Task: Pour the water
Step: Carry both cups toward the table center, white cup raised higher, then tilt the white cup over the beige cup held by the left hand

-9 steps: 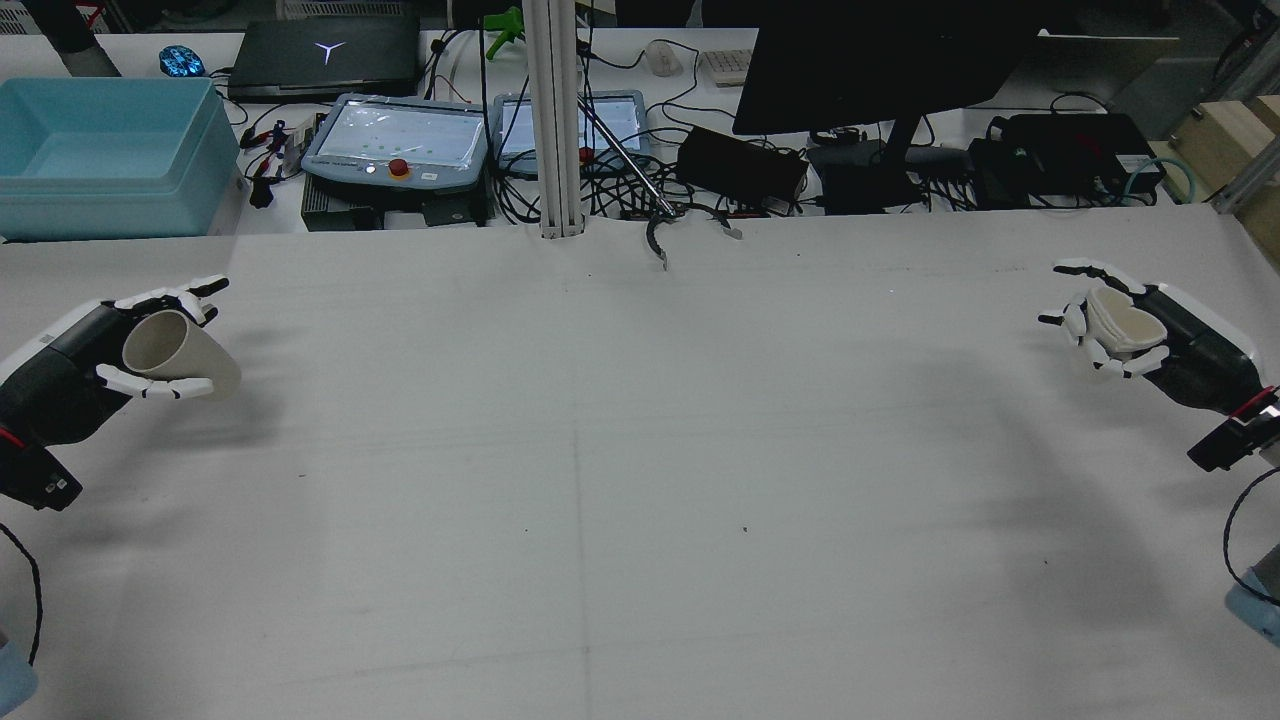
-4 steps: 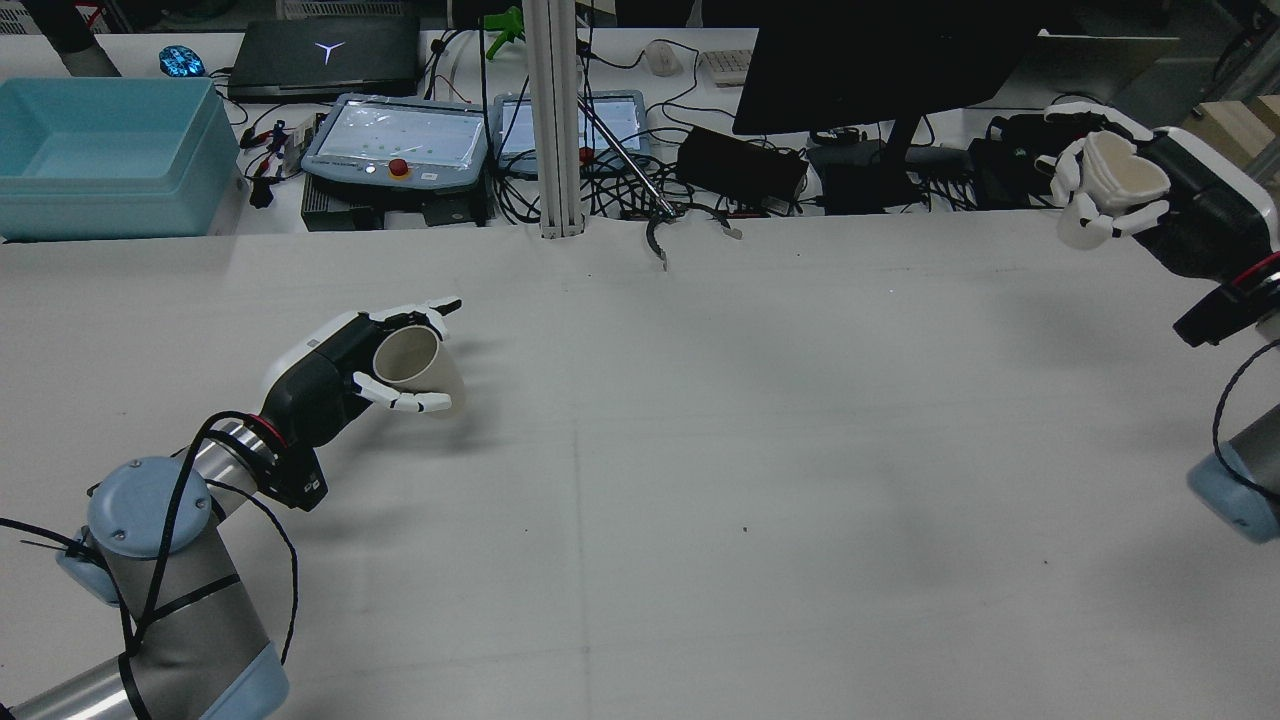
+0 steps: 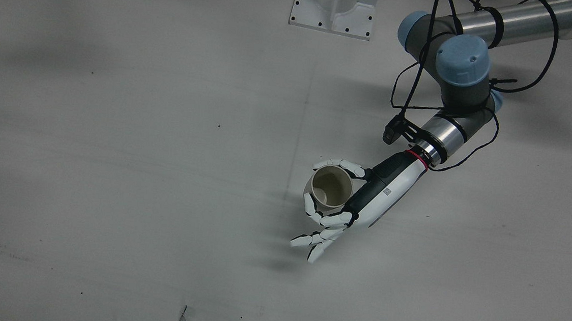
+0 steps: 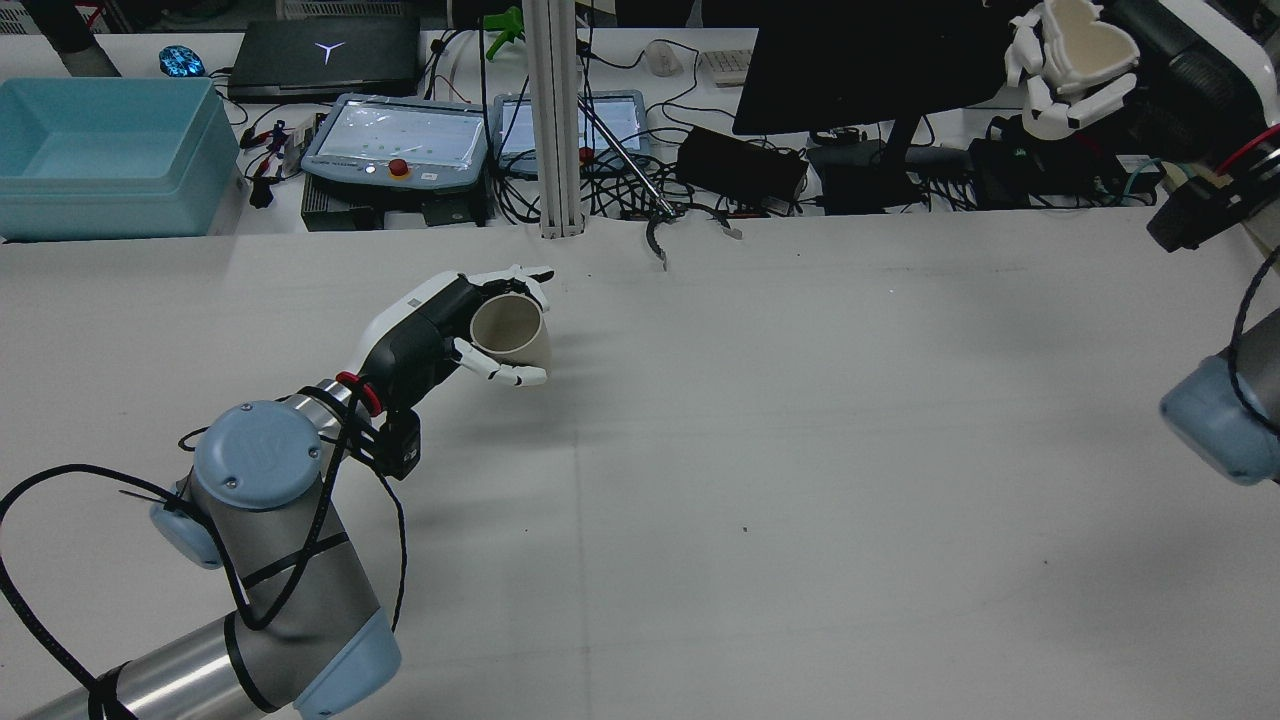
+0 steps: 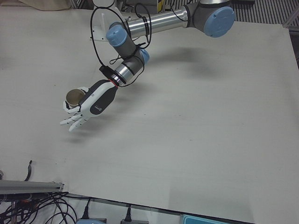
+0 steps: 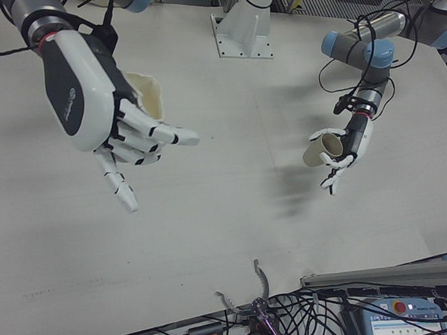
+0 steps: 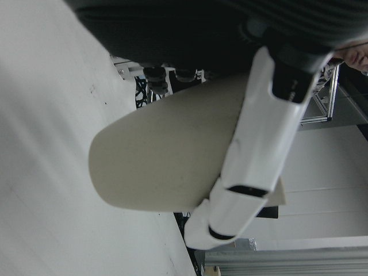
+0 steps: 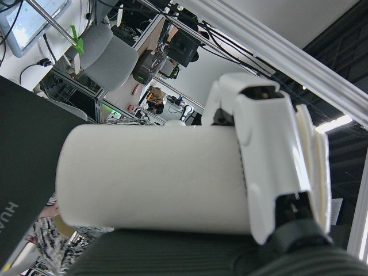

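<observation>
Left hand (image 4: 455,325) is clamped around a beige paper cup (image 4: 511,331), held above the table (image 4: 800,450), mouth up and tilted a little, left of the table's middle and toward its far edge in the rear view. Some fingers (image 3: 310,241) are left splayed past the cup. Right hand (image 4: 1075,60) is closed on a white cup (image 4: 1082,40), its rim squeezed out of round, raised high above the right side of the table. Contents of either cup cannot be told.
</observation>
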Action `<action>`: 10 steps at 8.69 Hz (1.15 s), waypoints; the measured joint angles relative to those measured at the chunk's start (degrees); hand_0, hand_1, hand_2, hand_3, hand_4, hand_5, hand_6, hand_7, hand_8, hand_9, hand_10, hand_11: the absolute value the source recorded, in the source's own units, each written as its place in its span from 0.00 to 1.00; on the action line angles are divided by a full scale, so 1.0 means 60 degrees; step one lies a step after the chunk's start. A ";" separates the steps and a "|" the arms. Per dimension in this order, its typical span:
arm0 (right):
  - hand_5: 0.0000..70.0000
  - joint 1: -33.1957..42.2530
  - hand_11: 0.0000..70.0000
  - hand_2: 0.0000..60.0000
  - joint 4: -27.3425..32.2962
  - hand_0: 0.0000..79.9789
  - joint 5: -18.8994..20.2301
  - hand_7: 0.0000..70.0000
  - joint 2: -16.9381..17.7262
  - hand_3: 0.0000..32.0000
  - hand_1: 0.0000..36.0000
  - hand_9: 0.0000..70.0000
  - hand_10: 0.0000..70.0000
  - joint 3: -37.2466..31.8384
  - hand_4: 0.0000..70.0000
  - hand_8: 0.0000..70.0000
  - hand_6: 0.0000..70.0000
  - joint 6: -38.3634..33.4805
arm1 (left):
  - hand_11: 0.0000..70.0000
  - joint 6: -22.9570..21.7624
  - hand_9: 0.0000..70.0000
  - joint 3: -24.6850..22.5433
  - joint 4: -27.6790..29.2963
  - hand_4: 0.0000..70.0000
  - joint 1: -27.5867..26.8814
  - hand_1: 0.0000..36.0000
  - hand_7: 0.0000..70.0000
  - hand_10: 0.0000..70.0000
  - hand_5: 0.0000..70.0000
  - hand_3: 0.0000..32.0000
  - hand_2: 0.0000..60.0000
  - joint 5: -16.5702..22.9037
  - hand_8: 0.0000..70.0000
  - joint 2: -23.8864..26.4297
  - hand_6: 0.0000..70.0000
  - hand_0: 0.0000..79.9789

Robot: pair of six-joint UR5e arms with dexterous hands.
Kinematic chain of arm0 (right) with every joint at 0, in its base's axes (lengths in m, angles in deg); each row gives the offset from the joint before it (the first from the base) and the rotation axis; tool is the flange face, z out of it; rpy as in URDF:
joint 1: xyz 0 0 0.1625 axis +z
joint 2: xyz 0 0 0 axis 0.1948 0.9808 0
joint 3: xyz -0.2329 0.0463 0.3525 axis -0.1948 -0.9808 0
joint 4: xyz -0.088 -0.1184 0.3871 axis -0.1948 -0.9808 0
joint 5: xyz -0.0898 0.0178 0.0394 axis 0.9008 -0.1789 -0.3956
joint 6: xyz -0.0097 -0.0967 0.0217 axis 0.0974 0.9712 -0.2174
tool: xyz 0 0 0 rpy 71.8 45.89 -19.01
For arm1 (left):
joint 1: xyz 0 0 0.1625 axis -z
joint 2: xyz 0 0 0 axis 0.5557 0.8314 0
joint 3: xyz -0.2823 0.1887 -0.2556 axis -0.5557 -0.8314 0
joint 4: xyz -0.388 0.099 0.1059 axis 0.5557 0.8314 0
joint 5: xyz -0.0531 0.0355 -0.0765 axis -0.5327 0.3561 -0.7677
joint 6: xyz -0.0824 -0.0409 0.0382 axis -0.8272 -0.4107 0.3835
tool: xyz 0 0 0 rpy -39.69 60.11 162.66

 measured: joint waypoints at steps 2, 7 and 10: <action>0.35 -0.0602 0.01 1.00 -0.1965 1.00 -0.0252 1.00 -0.1005 0.00 1.00 0.76 0.00 0.1151 0.41 0.57 0.85 0.1942 | 0.15 0.0900 0.02 0.0089 -0.0387 0.67 -0.0567 1.00 0.21 0.06 1.00 0.00 1.00 0.0055 0.05 0.0901 0.24 1.00; 0.33 -0.4964 0.00 1.00 -0.3253 1.00 -0.3166 0.93 -0.2001 0.00 1.00 0.65 0.00 0.1653 0.38 0.49 0.73 0.6574 | 0.15 0.1661 0.02 0.0513 -0.0336 0.67 -0.1151 1.00 0.21 0.06 1.00 0.00 1.00 0.0063 0.06 0.1879 0.24 1.00; 0.35 -0.5674 0.08 1.00 -0.3268 1.00 -0.3948 0.68 -0.2005 0.00 1.00 0.63 0.00 0.1588 0.15 0.48 0.63 0.7484 | 0.17 0.1643 0.02 0.0524 -0.0140 0.68 -0.1123 1.00 0.22 0.08 1.00 0.00 1.00 0.0073 0.06 0.1850 0.24 1.00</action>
